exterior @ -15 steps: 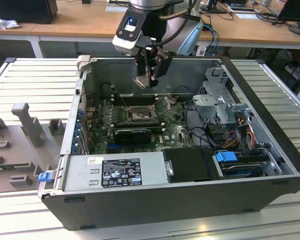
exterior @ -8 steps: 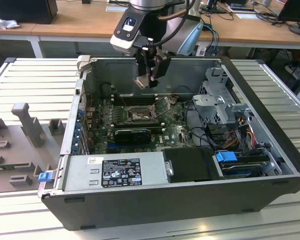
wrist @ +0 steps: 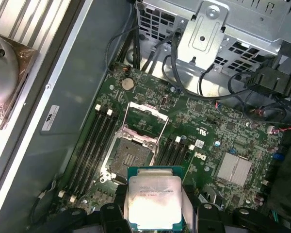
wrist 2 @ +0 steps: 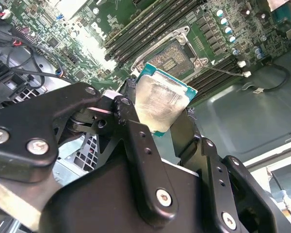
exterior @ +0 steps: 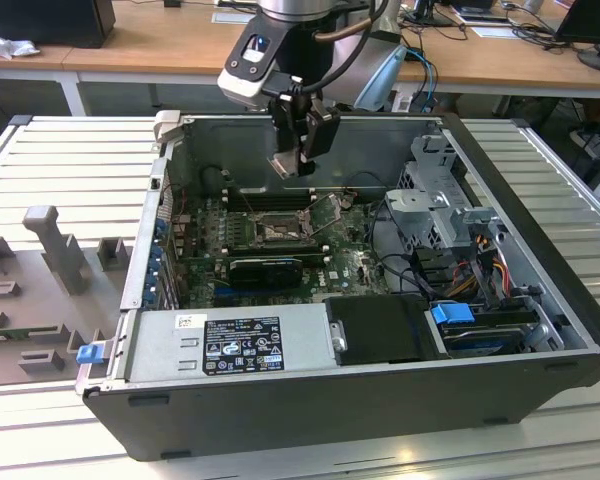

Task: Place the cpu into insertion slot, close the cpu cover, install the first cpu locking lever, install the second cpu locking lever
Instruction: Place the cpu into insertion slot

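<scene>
Cpu (wrist: 154, 201) is pinched by two opposite edges between the fingers (wrist 2: 136, 136), shiny lid showing. It hangs well above the insertion slot (wrist: 131, 156) and touches nothing. Can't tell if it's dead over it yet. The cpu cover (wrist: 148, 112) stands flipped up at one edge of the slot, so the socket's bare. My take: square the cpu's corners to the slot and bring it down flat, with no tilt and no sliding across the contacts. Memory slots (wrist: 94, 141) run just beside the slot on both sides. It all sits inside an open computer case (exterior: 330, 410) lying on a slatted metal desk (exterior: 70, 160), with wooden office desks (exterior: 150, 40) behind.
</scene>
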